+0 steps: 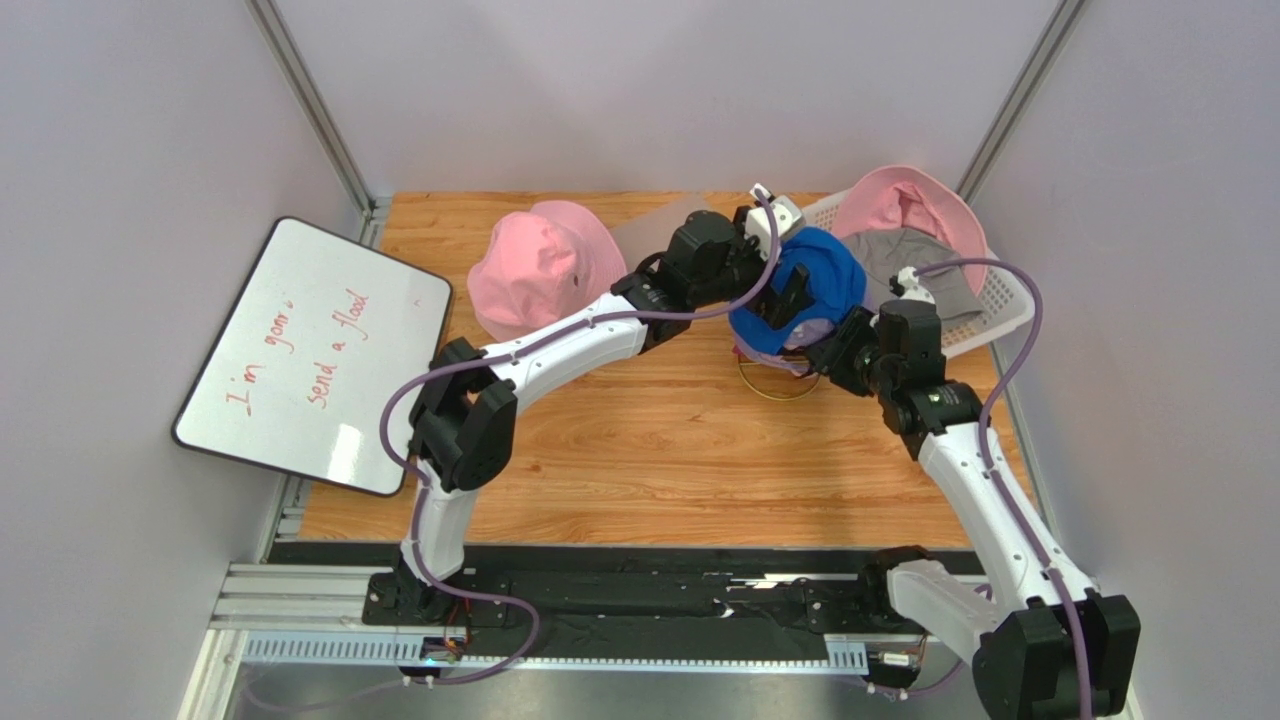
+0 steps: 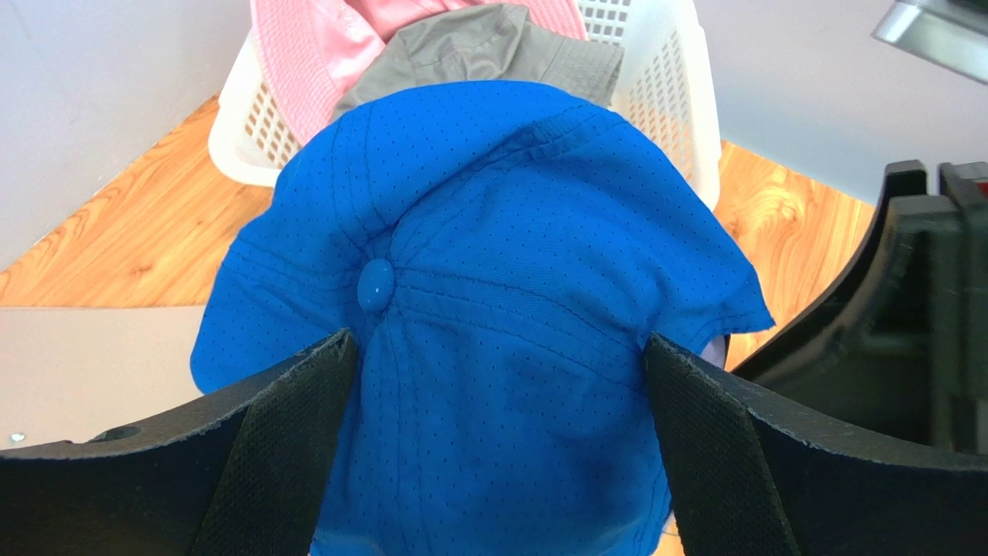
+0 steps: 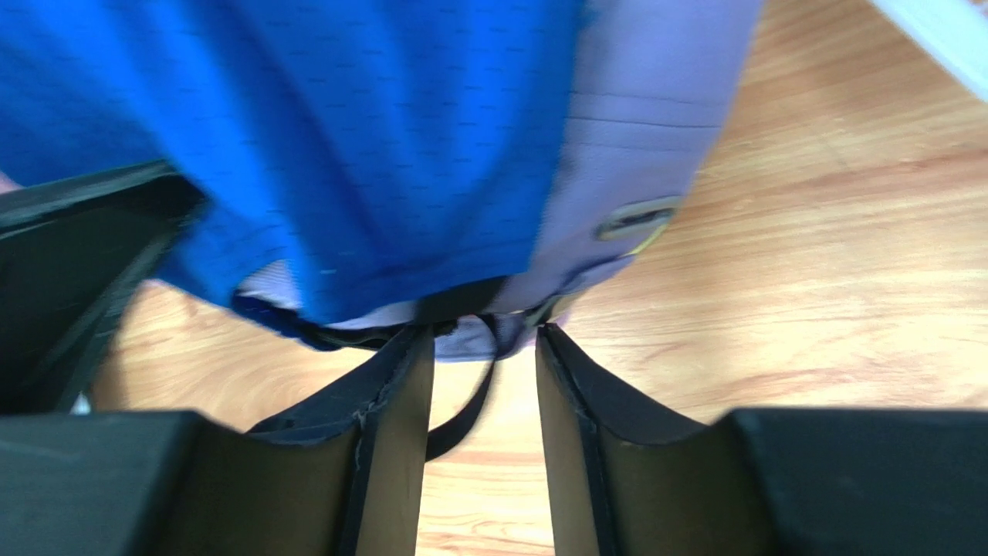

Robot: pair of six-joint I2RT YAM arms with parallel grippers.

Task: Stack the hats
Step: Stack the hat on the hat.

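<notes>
Two caps sit stacked mid-surface (image 1: 676,450): the blue cap (image 1: 812,278) over a lavender cap (image 3: 661,116), just beside the white basket (image 1: 1004,323). The left claw (image 2: 496,348) spreads wide, one finger on either side of the blue crown. The right claw (image 3: 481,336) stands narrowly parted at the caps' lower edge, a black strap (image 3: 462,411) hanging in the gap. A pink bucket hat (image 1: 541,267) lies apart.

I see a whiteboard (image 1: 313,354) with red writing at the left edge of the worktop (image 1: 631,465). A white mesh basket (image 2: 667,93) stands in its far right corner.
</notes>
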